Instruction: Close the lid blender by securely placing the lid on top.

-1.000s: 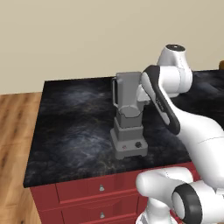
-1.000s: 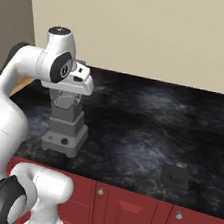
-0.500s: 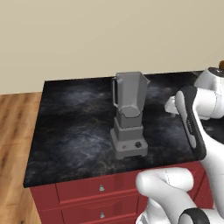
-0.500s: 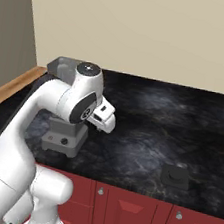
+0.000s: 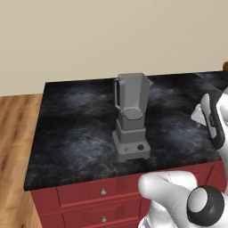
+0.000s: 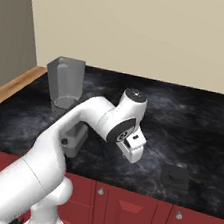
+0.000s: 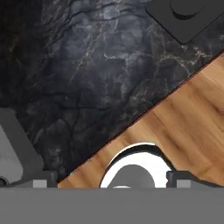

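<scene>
Closest to us in the right base view, the small flat dark grey square lid (image 6: 175,176) lies on the black marble counter (image 6: 193,125), near the front edge and over the red cabinet doors (image 6: 135,215). In the hand view the same lid (image 7: 186,15) shows a round raised bump in its middle. We think it is light and stiff, maybe a little slippery, and that bump or two opposite sides of the lid look like the best places to grab it. A little farther back, our gripper (image 6: 133,148) hangs over the counter just to the left of the lid, not touching it. The white arm bends over like a hook, with its hand pointing down and toward the front. We hold nothing, but we cannot tell how far apart our fingers are, because only their tips (image 7: 40,183) peek in at the bottom of the hand view. Farthest back stands the tall grey blender (image 6: 66,95) with its jar open on top, well apart from the lid. In the left base view, the blender (image 5: 131,116) stands in the middle of the counter.
</scene>
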